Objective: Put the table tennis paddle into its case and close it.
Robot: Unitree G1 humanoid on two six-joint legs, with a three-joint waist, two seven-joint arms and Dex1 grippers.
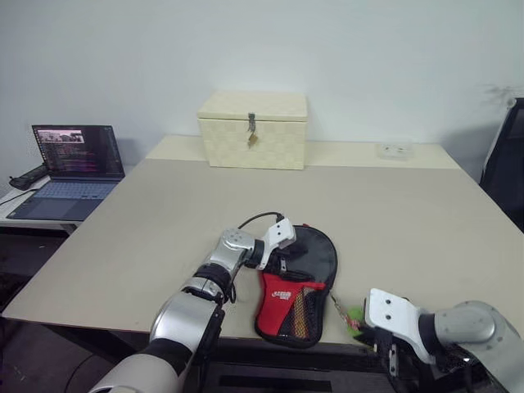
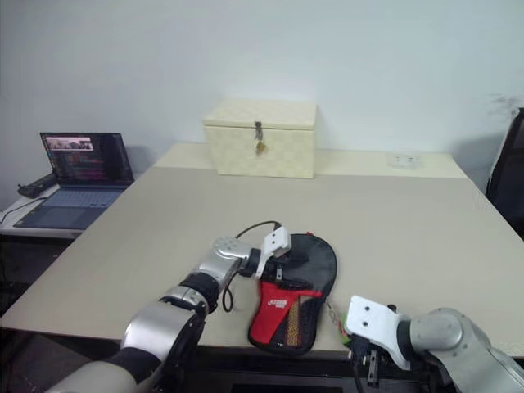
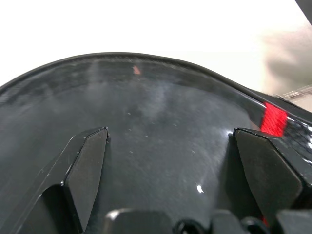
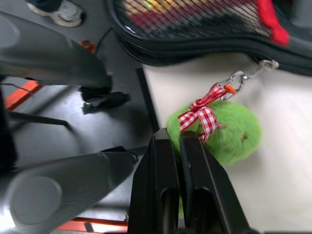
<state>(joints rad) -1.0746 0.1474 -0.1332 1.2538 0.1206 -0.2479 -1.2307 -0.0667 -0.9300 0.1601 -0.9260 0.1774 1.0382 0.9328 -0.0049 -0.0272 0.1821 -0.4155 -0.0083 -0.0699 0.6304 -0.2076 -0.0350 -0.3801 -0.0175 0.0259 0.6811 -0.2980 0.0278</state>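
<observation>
Black fabric paddle-shaped case with red mesh handle section lies at the table's near edge. I see my left gripper spread over it, right gripper pinched on the green pompom.

The case looks like black fabric with a glossy round face and a red mesh handle section. A fluffy green pompom with a checked cloth ribbon hangs from its metal clasp. The table is matt beige, and the box is cream and woven.
</observation>
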